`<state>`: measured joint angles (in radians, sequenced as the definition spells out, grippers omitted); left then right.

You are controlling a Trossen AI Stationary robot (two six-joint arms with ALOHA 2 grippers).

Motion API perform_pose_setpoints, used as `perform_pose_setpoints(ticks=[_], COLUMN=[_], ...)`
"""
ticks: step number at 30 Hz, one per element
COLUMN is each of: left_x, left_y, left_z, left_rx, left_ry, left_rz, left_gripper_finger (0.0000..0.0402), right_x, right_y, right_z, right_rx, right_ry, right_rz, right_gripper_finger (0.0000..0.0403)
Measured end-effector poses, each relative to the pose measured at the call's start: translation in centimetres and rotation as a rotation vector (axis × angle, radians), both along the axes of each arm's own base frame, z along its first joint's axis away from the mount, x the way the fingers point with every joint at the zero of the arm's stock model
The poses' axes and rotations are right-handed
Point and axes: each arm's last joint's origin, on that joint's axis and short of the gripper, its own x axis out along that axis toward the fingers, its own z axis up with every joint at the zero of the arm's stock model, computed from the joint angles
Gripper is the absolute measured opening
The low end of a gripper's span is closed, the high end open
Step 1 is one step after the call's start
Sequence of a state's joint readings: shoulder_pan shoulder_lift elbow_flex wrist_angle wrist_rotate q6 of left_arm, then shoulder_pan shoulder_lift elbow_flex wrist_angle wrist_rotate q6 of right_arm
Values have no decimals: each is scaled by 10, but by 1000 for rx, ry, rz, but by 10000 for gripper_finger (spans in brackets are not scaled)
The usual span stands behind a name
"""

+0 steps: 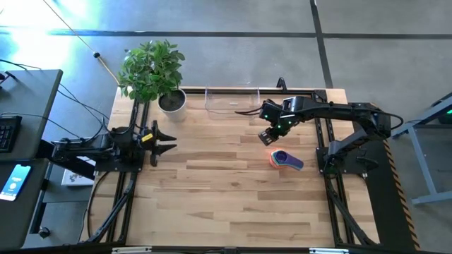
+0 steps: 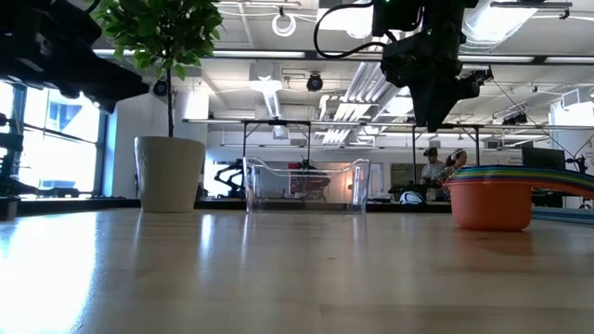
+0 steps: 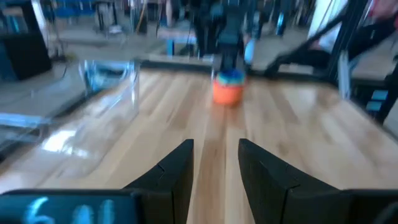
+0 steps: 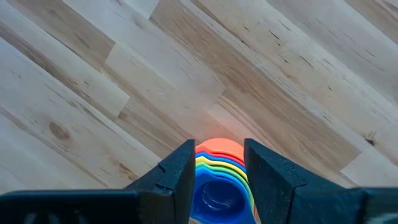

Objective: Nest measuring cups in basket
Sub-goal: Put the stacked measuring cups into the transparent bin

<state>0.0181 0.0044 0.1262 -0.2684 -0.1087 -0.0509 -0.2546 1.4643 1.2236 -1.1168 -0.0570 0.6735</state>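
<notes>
The measuring cups (image 1: 286,160) sit nested in one stack on the table's right half, with orange outermost and blue innermost. The stack also shows in the low view (image 2: 492,199) and the left wrist view (image 3: 228,87). My right gripper (image 1: 272,134) hangs open above the table, just on the far-left side of the stack, and is well clear of it in the low view (image 2: 432,116). Its wrist view looks down on the cups (image 4: 217,177) between the fingers. The clear basket (image 1: 232,100) stands at the far edge. My left gripper (image 1: 166,141) waits open at the left.
A white plant pot (image 1: 171,101) with a leafy plant stands at the far edge, left of the basket (image 2: 306,186). Bare wood lies between the two arms and along the near half of the table (image 1: 226,204).
</notes>
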Motion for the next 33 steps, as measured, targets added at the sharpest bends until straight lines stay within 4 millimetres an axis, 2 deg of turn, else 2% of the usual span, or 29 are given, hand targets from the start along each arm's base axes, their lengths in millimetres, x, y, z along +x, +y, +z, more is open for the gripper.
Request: perform_pose_setpoints(ticks=[3,7,19,26,33], left_x=[5,6,8,8,8], left_y=[0,0,0,0,0], left_z=[-7,-5,-9,-9,-9], left_rx=[-8,11,82,82,82], left_ry=[-64,-104,-48,-47,-47], left_rz=[2,5,-6,-6,-6], left_gripper_finger=[117,117,117,117,117], right_x=[0,0,-2,-10,-15], right_y=[0,0,1,3,5], right_z=[0,0,0,-2,-2], right_rx=[0,2,24,43,32], right_ry=[0,-1,23,97,141], right_rz=[0,1,-22,58,246], right_gripper_finger=[129,129,129,135,136])
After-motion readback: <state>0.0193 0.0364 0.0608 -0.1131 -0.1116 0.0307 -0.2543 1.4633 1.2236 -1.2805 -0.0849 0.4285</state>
